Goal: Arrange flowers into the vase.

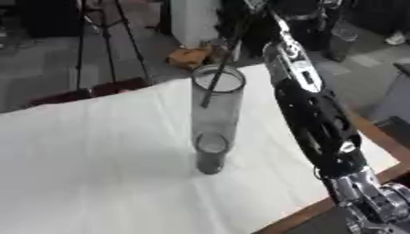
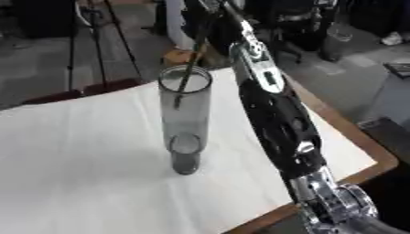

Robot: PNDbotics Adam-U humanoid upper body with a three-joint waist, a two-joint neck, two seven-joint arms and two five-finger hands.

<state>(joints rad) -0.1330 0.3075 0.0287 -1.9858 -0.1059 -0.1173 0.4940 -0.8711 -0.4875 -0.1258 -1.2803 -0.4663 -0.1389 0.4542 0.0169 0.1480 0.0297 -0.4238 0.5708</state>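
White cloth is covering the desk point(image 1: 96, 183), where a tall clear vase point(image 1: 214, 119) is standing upright near the middle. A dark flower stem point(image 1: 218, 80) is leaning into its mouth. The right arm point(image 1: 316, 119) is reaching up past the vase; whether its fingers are open or closed cannot be told.

Wooden table point(image 2: 376, 161), white cloth point(image 1: 88, 169) spread over it, clear vase point(image 1: 214, 119) upright on cloth

A cluttered workroom behind our worktop

We see a white-covered worktop point(image 1: 96, 151) with a wooden edge at lower right, grey floor point(image 1: 48, 64) beyond it, a black tripod point(image 1: 108, 41) at upper left, an orange-brown object point(image 1: 189, 56) on the floor, and dark furniture along the top.
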